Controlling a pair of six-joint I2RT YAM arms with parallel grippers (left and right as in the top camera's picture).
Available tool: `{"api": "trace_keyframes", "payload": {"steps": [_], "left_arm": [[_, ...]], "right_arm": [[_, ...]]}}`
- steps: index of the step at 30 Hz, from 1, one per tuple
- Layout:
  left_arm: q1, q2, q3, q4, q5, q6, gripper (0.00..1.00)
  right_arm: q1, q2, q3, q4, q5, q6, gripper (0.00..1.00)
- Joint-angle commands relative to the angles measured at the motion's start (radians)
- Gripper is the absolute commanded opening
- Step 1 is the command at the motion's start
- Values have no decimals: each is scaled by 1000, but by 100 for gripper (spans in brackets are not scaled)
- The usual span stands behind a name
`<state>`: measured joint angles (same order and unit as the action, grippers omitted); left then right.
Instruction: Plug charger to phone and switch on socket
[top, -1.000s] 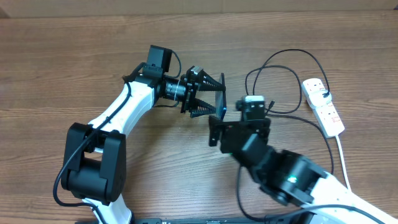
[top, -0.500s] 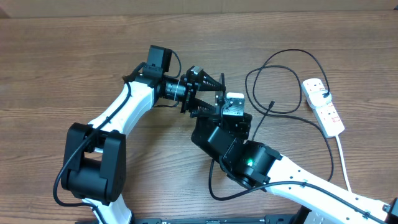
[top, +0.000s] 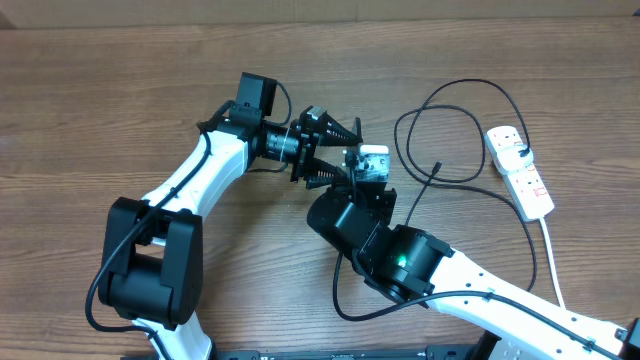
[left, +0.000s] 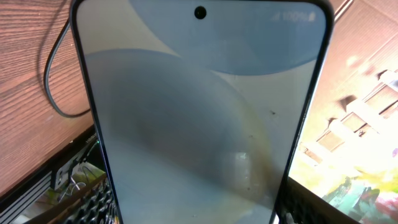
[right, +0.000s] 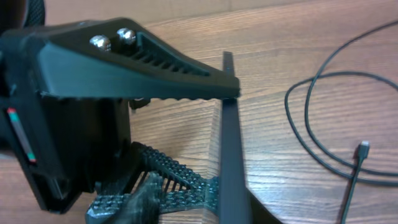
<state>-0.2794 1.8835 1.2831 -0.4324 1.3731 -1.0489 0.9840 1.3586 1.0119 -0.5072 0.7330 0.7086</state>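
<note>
The phone (left: 199, 112), light blue screen facing the left wrist camera, is raised off the table on its edge. My left gripper (top: 345, 155) is shut on it, a finger (left: 93, 202) on each long side. In the right wrist view the phone (right: 230, 149) shows edge-on as a thin dark bar. My right gripper (right: 205, 208) straddles that edge, with a gap still showing on its left side. The charger (top: 445, 125) lies in loose loops on the table, its connector tip (top: 436, 167) free beside the right arm. The socket (top: 520, 170) lies at the far right.
The charger's white plug sits in the far end of the socket (top: 508, 140). The socket's white cord (top: 552, 255) runs toward the front edge. The right arm's body (top: 400, 260) crosses the table's front middle. The connector tip (right: 362, 148) lies right of the phone.
The right arm has swung left from beside the cable loops up to the held phone, and its jaws have narrowed from wide open. The left arm and phone have stayed still.
</note>
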Motion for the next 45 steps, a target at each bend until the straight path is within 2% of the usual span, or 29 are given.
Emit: {"api": "trace_keyframes", "payload": {"steps": [1, 5, 8, 11, 13, 18, 21, 23, 28, 32, 36, 39, 42, 45], "left_arm": [[5, 3, 21, 4, 40, -2, 31], [5, 3, 21, 4, 40, -2, 31], [5, 3, 21, 4, 40, -2, 31], [5, 3, 21, 4, 40, -1, 35], [5, 3, 21, 4, 40, -1, 42], [5, 3, 21, 4, 40, -1, 70], [5, 3, 21, 4, 40, -1, 92], [5, 3, 21, 4, 40, 2, 100], [5, 3, 21, 5, 2, 55, 100], [31, 3, 22, 111, -39, 139, 100], [143, 3, 22, 248, 22, 163, 100], [248, -1, 22, 241, 41, 239, 100], [360, -21, 21, 105, 47, 383, 100], [465, -81, 22, -211, -108, 633, 100]], "right_arm": [[4, -12, 24, 5, 6, -10, 22], [4, -14, 24, 5, 6, -10, 10], [4, -20, 24, 5, 6, -10, 6], [4, -26, 24, 6, 6, -10, 5], [4, -29, 24, 6, 6, -10, 5], [4, -30, 24, 18, 6, -10, 5], [4, -30, 24, 26, 6, -10, 5], [4, -30, 24, 29, 6, -10, 5], [2, -30, 24, 32, 7, -10, 4], [-10, -33, 24, 35, 7, 2, 4], [-67, -62, 24, 18, 7, 1, 4], [-141, -122, 24, -25, 6, 2, 4], [-243, -210, 24, -107, -11, 83, 4], [-403, -313, 23, -223, -179, 222, 4]]}}
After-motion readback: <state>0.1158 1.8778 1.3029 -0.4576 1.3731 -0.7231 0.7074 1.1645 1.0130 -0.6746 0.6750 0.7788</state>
